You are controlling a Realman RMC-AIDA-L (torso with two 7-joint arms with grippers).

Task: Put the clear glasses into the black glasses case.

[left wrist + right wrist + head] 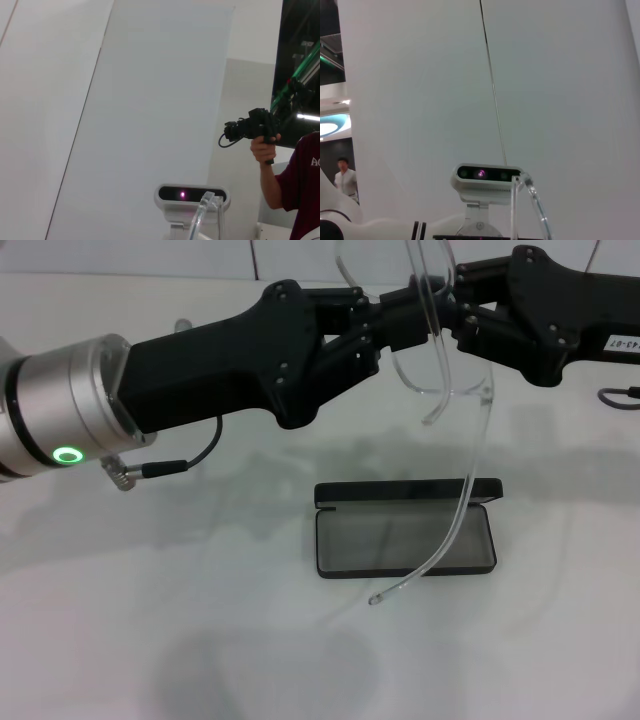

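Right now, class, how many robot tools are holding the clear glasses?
2. The left tool and the right tool meet on the clear glasses, held in the air above the open black glasses case.

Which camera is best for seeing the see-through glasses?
The head view. There the clear glasses hang in the air between the left gripper and right gripper, one arm dangling over the open black glasses case. Each wrist view shows only a small piece of the clear frame.
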